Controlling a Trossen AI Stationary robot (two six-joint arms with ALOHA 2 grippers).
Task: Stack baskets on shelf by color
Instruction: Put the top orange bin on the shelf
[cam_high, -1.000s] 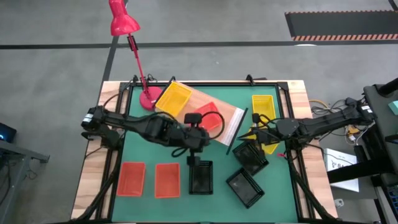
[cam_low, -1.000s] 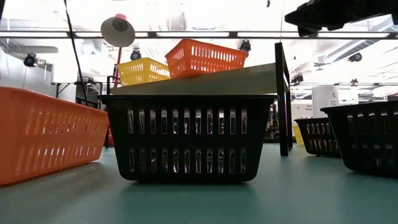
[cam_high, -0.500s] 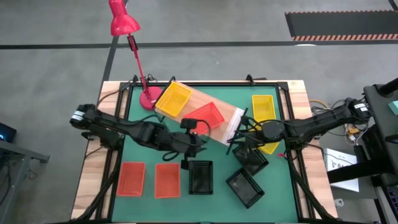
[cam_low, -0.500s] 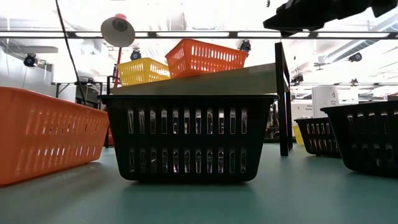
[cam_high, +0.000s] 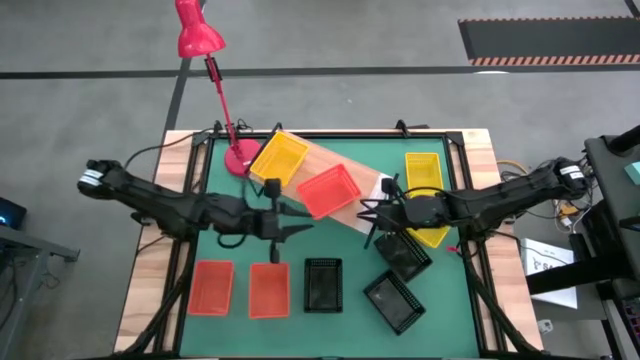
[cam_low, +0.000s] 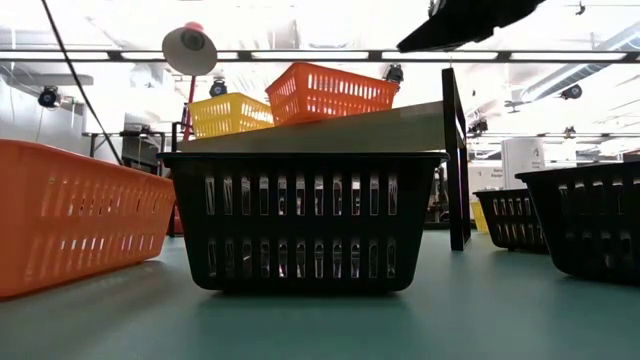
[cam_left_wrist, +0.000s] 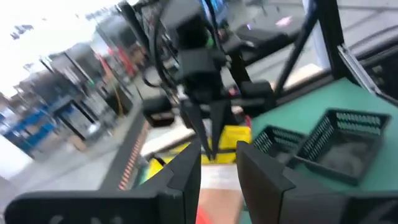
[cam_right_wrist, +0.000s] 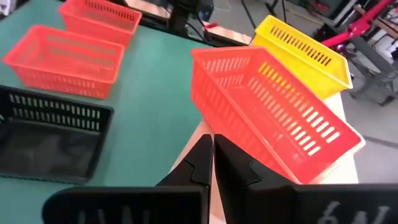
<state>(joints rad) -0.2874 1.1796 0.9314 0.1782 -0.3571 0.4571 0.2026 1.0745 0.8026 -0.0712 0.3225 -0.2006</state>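
The light-wood shelf (cam_high: 372, 190) lies slanted across the far middle of the green mat. A yellow basket (cam_high: 278, 160) and a red-orange basket (cam_high: 328, 190) stand on it side by side; the low view shows them as well, the yellow basket (cam_low: 230, 113) and the red-orange basket (cam_low: 330, 92). My left gripper (cam_high: 290, 222) hovers open just near-left of the red-orange basket, holding nothing. My right gripper (cam_high: 370, 212) is shut and raised by the shelf's right end, its tips (cam_right_wrist: 211, 142) pointing at the red-orange basket (cam_right_wrist: 273, 118).
Two red-orange baskets (cam_high: 212, 287) (cam_high: 268, 290) sit near the front left. Black baskets (cam_high: 322, 284) (cam_high: 392, 302) (cam_high: 405, 255) sit front centre and right. A yellow basket (cam_high: 423, 172) lies at the right, partly under my right arm. A red lamp base (cam_high: 240, 158) stands beside the shelf's far-left end.
My left gripper has drawn back from over the red-orange basket on the shelf toward the table's left; that basket stays on the shelf. My right gripper has moved toward the table's left, up to the shelf's right end.
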